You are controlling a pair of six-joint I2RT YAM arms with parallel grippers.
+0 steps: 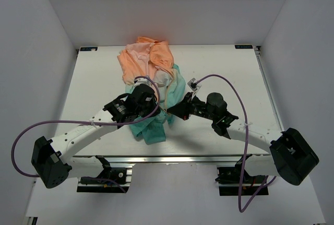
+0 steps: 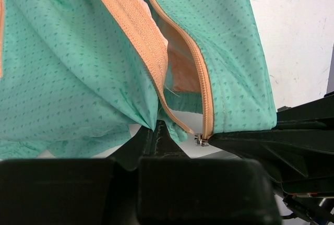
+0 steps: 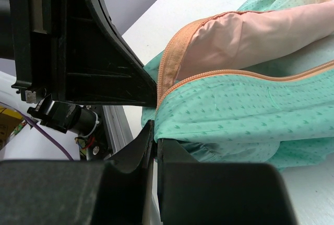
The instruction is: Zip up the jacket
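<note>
The jacket [image 1: 147, 59] lies bunched mid-table, orange-peach at the far end and teal at the near hem. Its orange zipper [image 2: 204, 79] is open, and the two tapes part upward. The small metal slider [image 2: 200, 140] sits at the hem end of the right tape. My left gripper [image 2: 157, 127] is shut on the teal hem beside the left tape. My right gripper [image 3: 155, 131] is shut on the teal hem at the bottom of the zipper. Its black finger [image 2: 250, 142] shows right next to the slider. In the top view both grippers [image 1: 163, 110] meet over the hem.
The white table [image 1: 99, 79] has walls on three sides. A metal rail [image 1: 172, 160] runs along the near edge. Purple cables [image 1: 229, 86] loop over both arms. My left gripper's body [image 3: 78, 42] is close at upper left in the right wrist view.
</note>
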